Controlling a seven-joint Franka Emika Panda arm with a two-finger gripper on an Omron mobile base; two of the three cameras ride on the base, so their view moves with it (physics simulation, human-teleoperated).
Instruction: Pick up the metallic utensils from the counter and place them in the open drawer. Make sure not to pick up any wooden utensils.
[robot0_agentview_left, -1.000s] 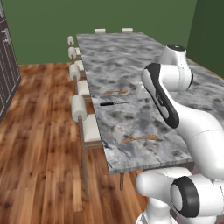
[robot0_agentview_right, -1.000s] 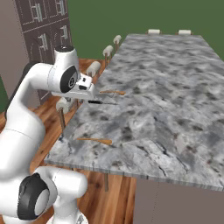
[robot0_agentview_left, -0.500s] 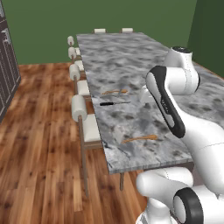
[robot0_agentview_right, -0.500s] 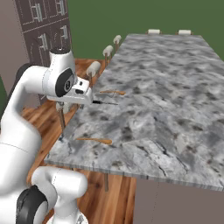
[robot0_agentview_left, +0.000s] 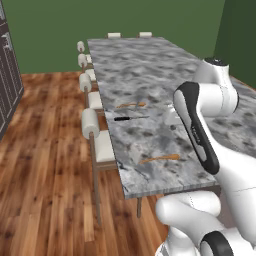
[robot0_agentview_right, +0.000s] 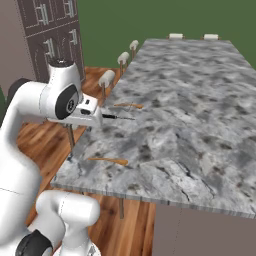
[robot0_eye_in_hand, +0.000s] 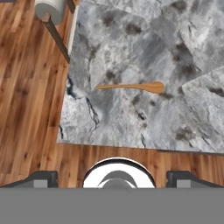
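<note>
While the arm's elbow blocks much of both base views, the tool (robot0_eye_in_hand: 112, 175) shows in the hand view as two dark fingertips (robot0_eye_in_hand: 41, 178) set far apart at the bottom corners: spread wide, holding nothing, touching nothing. It hangs above the near end of the tabletop (robot0_eye_in_hand: 175, 48), looking down on its edge and the wood floor (robot0_eye_in_hand: 26, 87). A wooden spoon (robot0_eye_in_hand: 131, 87) lies flat below it, bowl end to the right in that view. In the left base view the knife (robot0_agentview_left: 131, 118) lies near the tabletop's left edge, black handle toward the stools (robot0_agentview_left: 90, 123); a second spoon (robot0_agentview_left: 131, 105) lies just beyond it, the near spoon (robot0_agentview_left: 159, 159) well apart. A faint grey piece near the second spoon is too blurred to identify. The arm hides part of the far tabletop.
</note>
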